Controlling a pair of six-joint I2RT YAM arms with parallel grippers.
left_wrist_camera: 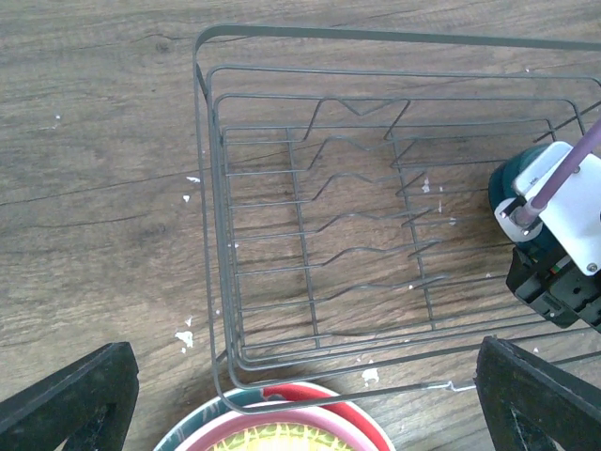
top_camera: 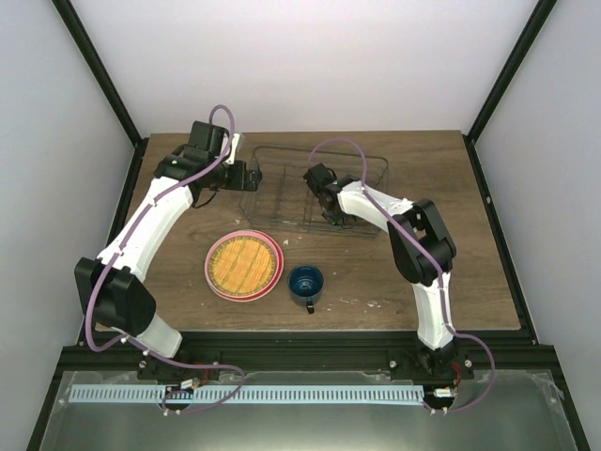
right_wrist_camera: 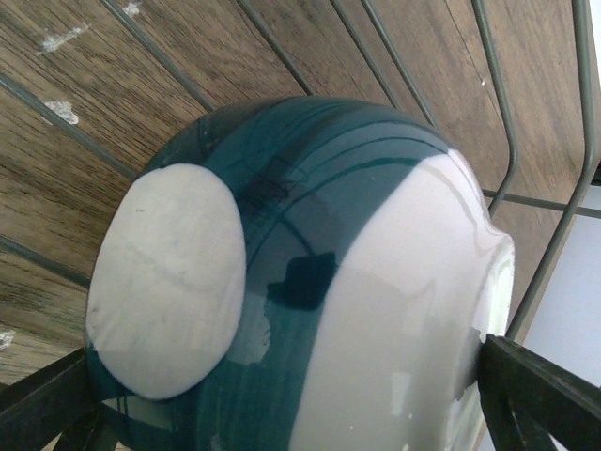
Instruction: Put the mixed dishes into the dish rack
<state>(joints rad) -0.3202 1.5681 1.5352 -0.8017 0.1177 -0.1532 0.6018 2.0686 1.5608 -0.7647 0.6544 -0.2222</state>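
The dish rack (top_camera: 362,174) is a dark wire basket at the back middle of the table; it also shows in the left wrist view (left_wrist_camera: 310,282). My right gripper (top_camera: 324,194) is inside it. In the right wrist view the gripper (right_wrist_camera: 291,418) is wide open, and the cream bowl with teal outside (right_wrist_camera: 310,272) lies tilted between its fingers, base towards the camera. The bowl also shows in the left wrist view (left_wrist_camera: 507,188). My left gripper (top_camera: 248,177) is open and empty at the rack's left end (left_wrist_camera: 310,413). The woven-pattern plate (top_camera: 244,262) lies on the pink plate (top_camera: 214,275). The dark blue mug (top_camera: 306,283) stands right of them.
In the left wrist view the plate stack lies just outside the rack's near wall: woven face (left_wrist_camera: 281,441), pink rim (left_wrist_camera: 285,422), and a red and teal rim (left_wrist_camera: 332,403) beneath. White flecks dot the wood. Black frame posts (top_camera: 103,85) stand at the table's corners.
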